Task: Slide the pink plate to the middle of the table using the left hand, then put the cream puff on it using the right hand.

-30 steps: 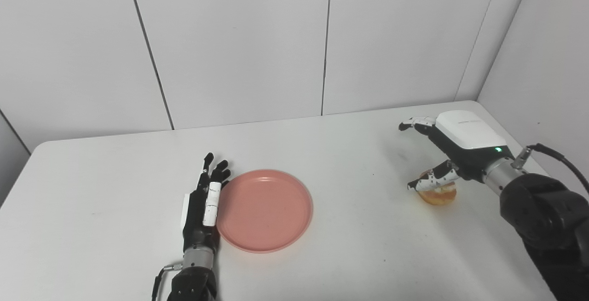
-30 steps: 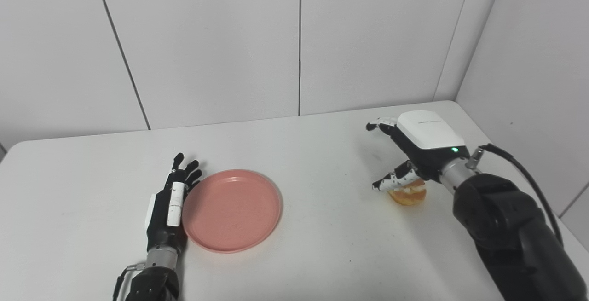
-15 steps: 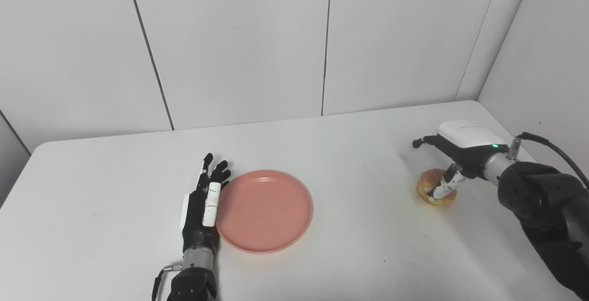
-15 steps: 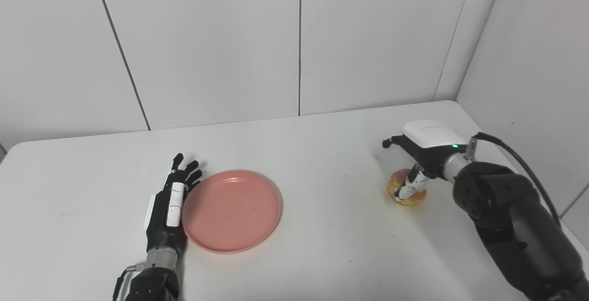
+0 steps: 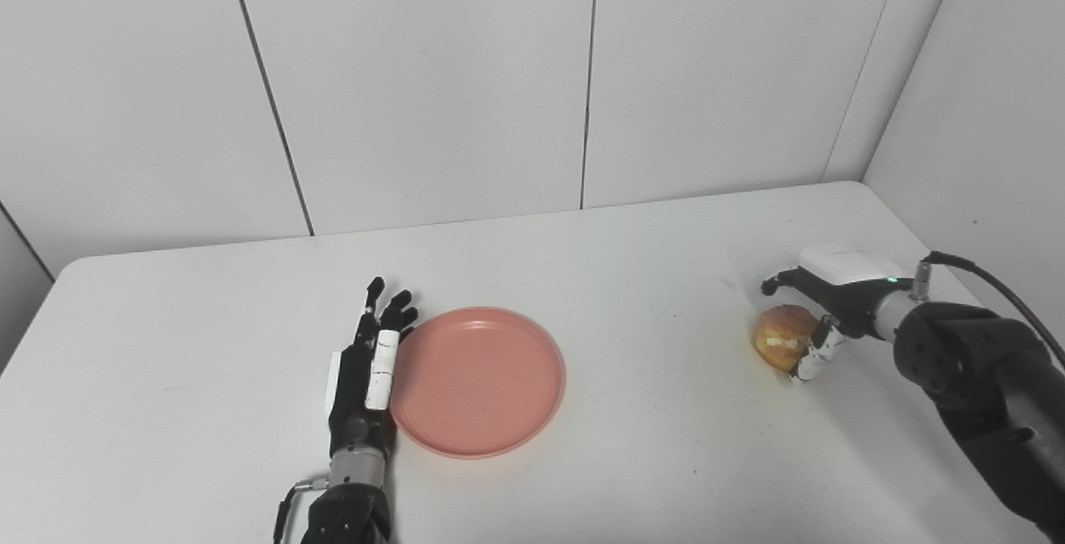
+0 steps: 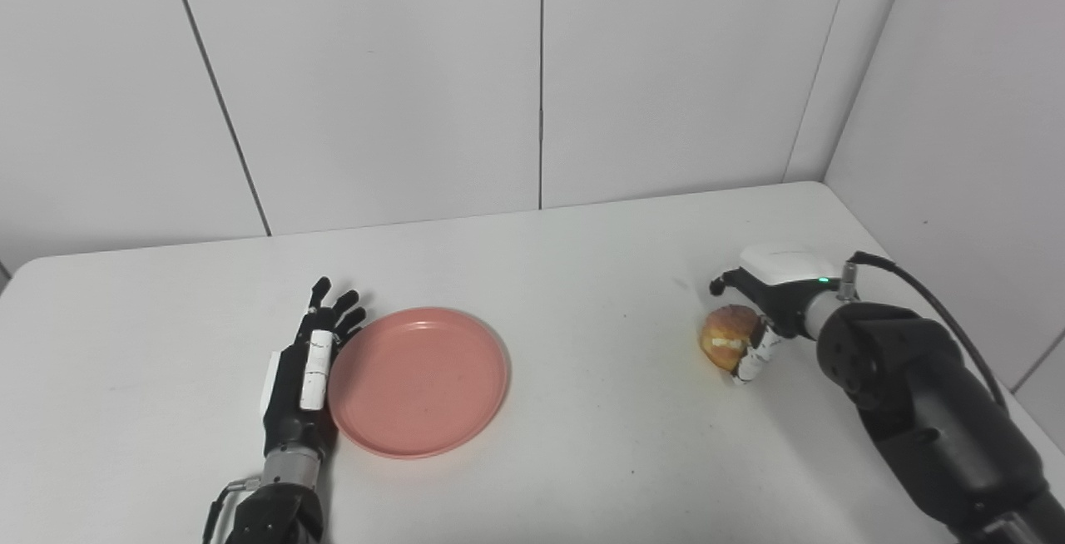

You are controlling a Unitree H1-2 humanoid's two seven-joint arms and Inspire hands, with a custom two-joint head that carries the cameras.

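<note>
left hand point(image 5: 366, 378): on its side on the table point(image 5: 208, 344), fingers straight and a little apart, holds nothing, its edge touches the pink plate point(image 5: 478, 379) | pink plate: left of table middle | right hand point(image 5: 828, 303): fingers closed around the cream puff point(image 5: 782, 336), near the table's right edge, tilted

Right hand point(image 5: 819, 311), lower than before near the table's right edge, now cups the cream puff point(image 5: 783, 338), tipped on edge.
</note>
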